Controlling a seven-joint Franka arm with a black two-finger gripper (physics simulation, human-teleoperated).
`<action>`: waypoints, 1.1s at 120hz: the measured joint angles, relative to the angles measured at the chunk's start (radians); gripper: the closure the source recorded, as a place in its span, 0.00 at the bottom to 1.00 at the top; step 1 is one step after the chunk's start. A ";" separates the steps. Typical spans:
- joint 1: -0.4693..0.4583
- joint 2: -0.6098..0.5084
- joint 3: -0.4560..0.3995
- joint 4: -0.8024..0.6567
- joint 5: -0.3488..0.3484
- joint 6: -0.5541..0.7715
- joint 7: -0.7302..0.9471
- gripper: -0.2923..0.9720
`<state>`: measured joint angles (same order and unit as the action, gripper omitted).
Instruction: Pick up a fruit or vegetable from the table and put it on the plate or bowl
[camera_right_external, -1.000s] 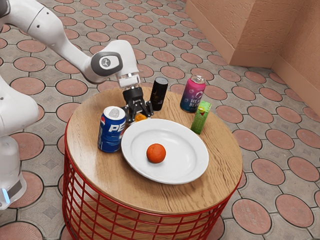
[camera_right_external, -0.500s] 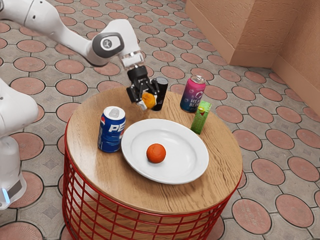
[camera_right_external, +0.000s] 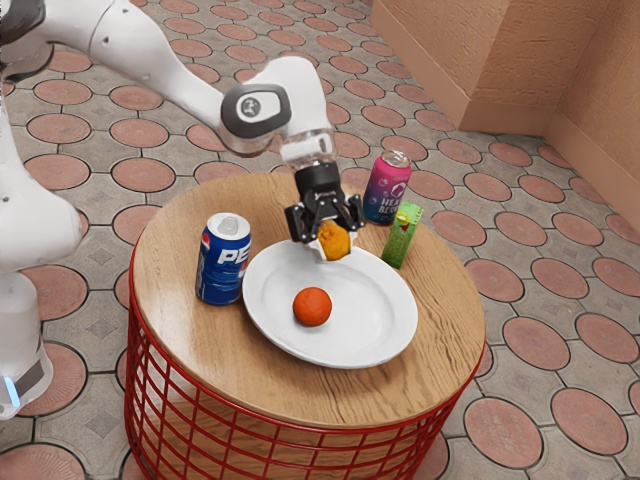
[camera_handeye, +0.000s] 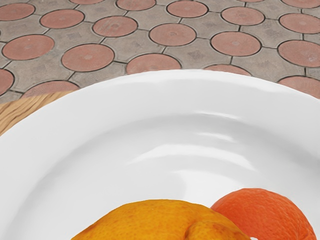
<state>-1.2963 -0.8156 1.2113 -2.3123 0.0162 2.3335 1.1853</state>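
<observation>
Arm (camera_right_external: 140, 45) reaches out, wrist (camera_right_external: 310, 155) pointing down (jaws pinching a yellowish fruit (camera_right_external: 334, 240)).

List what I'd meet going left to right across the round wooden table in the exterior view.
Blue Pepsi can → round orange fruit lying on the white plate → held yellow-orange fruit → pink soda can → green carton.

White plate (camera_right_external: 372, 312), yellow-orange fruit (camera_right_external: 334, 240)

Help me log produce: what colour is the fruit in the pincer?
The fruit is yellow-orange, clearest in the wrist view.
</observation>
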 joint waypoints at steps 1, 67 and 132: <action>-0.003 0.001 0.000 0.000 0.000 0.001 -0.001 0.51; -0.137 0.039 0.104 0.015 0.005 0.081 -0.033 0.36; -0.055 0.683 0.153 0.768 0.310 -0.770 0.051 0.23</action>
<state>-1.3511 -0.1327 1.3646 -1.5439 0.3260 1.5630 1.2359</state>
